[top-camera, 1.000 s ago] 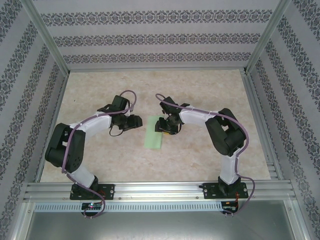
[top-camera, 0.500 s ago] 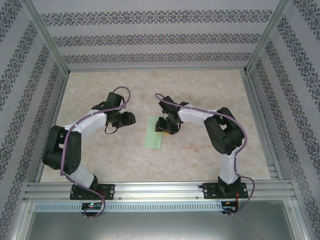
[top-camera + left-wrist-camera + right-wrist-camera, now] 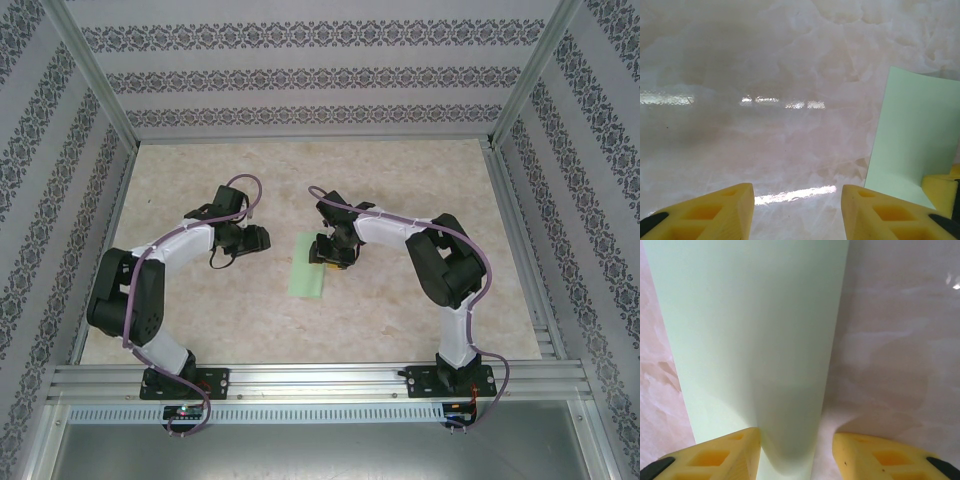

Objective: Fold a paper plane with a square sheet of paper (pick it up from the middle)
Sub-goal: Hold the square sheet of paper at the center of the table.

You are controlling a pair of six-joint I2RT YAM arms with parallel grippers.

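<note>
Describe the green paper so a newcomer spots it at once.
Start at the beige marbled table between the patterned walls; near its middle lies the sheet of paper. It is plain pale green, a narrow rectangle, with the right hand at the middle of its right long edge.

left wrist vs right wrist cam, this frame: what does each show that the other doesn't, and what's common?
Left wrist: the left tool, jaws apart over bare table with nothing between them. The green paper lies off to the right, with a yellow finger partway along its right edge.
Right wrist: the right tool straddles the paper, which runs up from between its jaws. One finger touches it, the other stands clear.
Both: the green paper and the marble table.
</note>
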